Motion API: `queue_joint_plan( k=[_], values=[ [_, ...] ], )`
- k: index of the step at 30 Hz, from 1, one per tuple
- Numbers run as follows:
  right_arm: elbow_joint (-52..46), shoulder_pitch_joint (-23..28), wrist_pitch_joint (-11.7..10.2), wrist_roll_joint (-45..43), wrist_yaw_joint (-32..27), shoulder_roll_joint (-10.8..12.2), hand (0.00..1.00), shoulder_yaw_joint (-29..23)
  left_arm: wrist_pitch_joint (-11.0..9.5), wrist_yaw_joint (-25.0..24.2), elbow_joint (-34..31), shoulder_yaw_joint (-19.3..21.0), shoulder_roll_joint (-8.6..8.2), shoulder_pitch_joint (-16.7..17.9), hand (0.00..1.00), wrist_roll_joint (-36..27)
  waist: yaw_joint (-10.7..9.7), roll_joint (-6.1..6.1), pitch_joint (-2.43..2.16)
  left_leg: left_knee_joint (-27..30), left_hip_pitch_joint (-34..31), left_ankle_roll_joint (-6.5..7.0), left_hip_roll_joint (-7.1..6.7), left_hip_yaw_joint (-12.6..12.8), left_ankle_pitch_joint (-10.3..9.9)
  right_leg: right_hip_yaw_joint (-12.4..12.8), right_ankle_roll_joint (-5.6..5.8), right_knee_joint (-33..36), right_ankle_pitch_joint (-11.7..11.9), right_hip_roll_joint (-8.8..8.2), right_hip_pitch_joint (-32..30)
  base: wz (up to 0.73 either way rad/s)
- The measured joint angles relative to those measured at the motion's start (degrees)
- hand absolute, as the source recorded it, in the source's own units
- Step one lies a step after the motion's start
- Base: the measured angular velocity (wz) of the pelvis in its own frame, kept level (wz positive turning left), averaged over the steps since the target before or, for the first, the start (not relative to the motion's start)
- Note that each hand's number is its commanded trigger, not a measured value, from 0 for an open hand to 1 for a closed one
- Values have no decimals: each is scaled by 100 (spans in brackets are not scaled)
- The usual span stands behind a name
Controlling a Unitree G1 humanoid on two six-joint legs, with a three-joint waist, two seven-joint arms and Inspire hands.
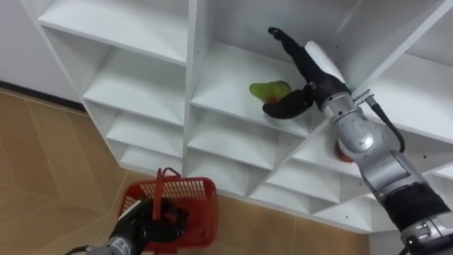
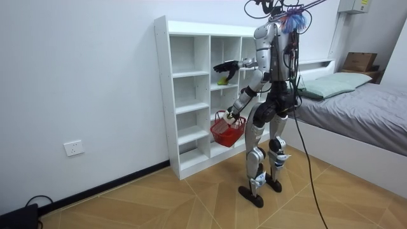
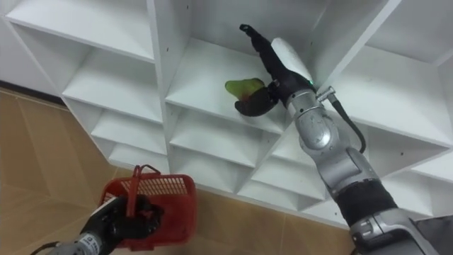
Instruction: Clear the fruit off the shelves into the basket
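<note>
One fruit is all I can be sure of: a green-yellow, rounded fruit (image 1: 267,90) lying on a shelf of the white closet of open compartments (image 1: 134,92), in the upper middle of the frame.

My right robot hand (image 1: 315,71) is inside that compartment. Its fingers stretch straight past the fruit towards the back wall, and its thumb curves low at the fruit's front, touching it or just beside it. I judge the hand spread wide and not yet clamped. The fruit rests on the shelf, unlifted.

At the lower left of the frame my left robot hand (image 1: 152,225) is curled round the upright handle of a red plastic lattice basket (image 1: 202,184). The basket hangs before the closet's lower compartments. The part of its inside that I can see holds no fruit, though my hand hides some of it.

So I judge the task near its start: the reach is made and nothing is collected. What is left is to close on the fruit, lift it clear of the shelf, carry it down to the basket and let it go there.

A red-orange patch (image 1: 340,152) shows behind my right forearm in the compartment below. I cannot tell whether it is another fruit. The other compartments in view look bare.
</note>
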Motion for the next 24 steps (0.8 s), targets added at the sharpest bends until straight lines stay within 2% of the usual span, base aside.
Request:
queue_joint_plan(
  k=[8,18,24],
  values=[
    [149,-13,121,181,257,0,0,-2,23,-68,-12,120,54,-2,100,5,5,-90,-34,-17,-5,12,-16,-18,7,-49,5,1,3,-16,-7,0],
    [165,-18,130,195,290,-6,0,-6,23,-169,-13,127,93,-2,100,9,8,-100,-33,-22,-16,12,-15,-19,7,-62,5,-1,3,-19,-14,0],
    [448,-152,134,195,291,-21,0,-6,23,-170,-21,126,93,-2,100,9,79,-110,-28,-22,-19,12,-16,-21,7,-113,7,-2,4,-32,-11,1]
  ],
)
